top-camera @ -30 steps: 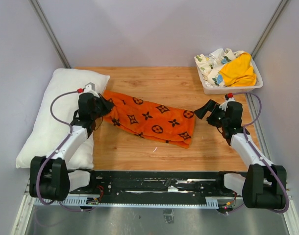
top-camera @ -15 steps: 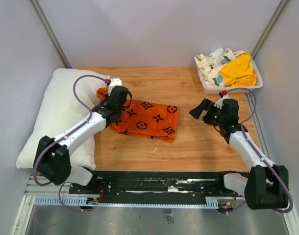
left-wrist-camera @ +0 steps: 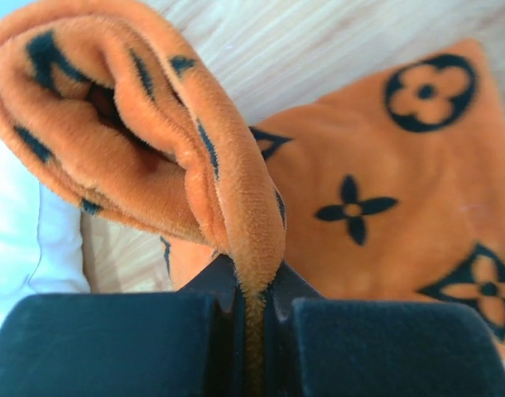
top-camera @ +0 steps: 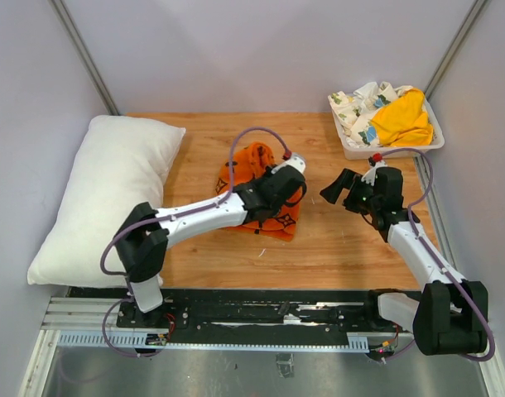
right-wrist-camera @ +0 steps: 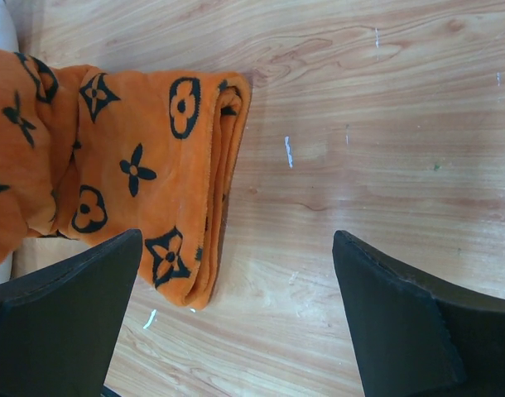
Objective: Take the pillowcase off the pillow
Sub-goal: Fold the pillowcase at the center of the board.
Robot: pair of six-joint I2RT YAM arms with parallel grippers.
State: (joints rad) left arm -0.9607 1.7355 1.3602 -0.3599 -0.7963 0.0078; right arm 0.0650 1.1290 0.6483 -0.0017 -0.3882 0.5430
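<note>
While the left fingers (left-wrist-camera: 112,339) pinch a fold of the orange pillowcase (top-camera: 252,161), bunched on the bench (top-camera: 335,248), the right fingers (right-wrist-camera: 401,322) hang wide apart just beside it; the white pillow (top-camera: 103,190) lies bare at the left.

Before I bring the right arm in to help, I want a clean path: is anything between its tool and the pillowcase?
Nothing visible does. Only bare table lies between the open right tool and the pillowcase's folded edge. The left tool is shut on a fold of the same pillowcase.
</note>
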